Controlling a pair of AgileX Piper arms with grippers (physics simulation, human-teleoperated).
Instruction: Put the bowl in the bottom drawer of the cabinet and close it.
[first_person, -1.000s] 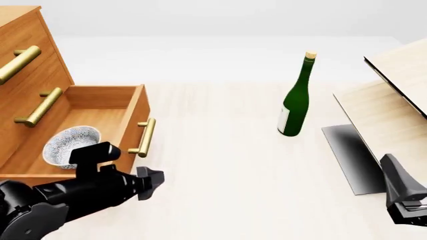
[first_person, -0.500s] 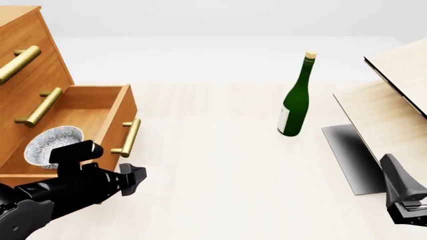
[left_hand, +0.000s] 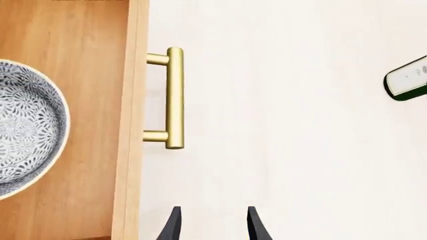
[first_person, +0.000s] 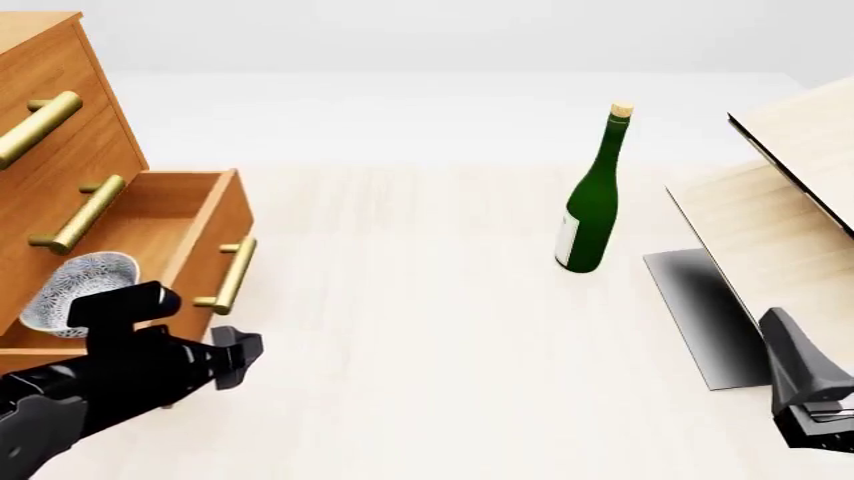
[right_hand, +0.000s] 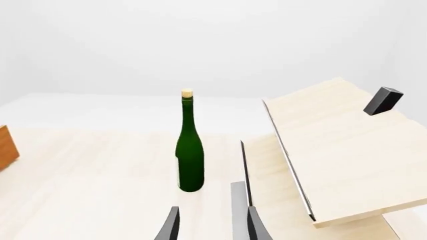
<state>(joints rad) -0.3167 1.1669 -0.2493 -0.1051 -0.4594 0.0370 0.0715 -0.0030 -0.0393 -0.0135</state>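
cabinet (first_person: 60, 150) at upper left of front view | bottom drawer (first_person: 200, 225) partly pulled out, bowl (first_person: 74, 290) lies inside it at left edge | left gripper (first_person: 238, 356) low left, below drawer handle (first_person: 230, 277), fingers narrowly apart, holding nothing | green bottle (first_person: 590, 205) upright at centre-right | right gripper (right_hand: 208, 225) lower right, fingers narrowly apart, empty

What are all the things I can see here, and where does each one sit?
Cabinet: one, orange-brown wood, far left.
Bottom drawer: one, orange-brown, partly open.
Bowl: one, white with grey speckles, inside the bottom drawer.
Brass handles: three, one per drawer front.
Bottle: one, green, upright mid-table.
Pale wood structure: one, right side.
Table: one, pale wood.
Left gripper: black, open, against the drawer front.
Right gripper: black, open, low at right.
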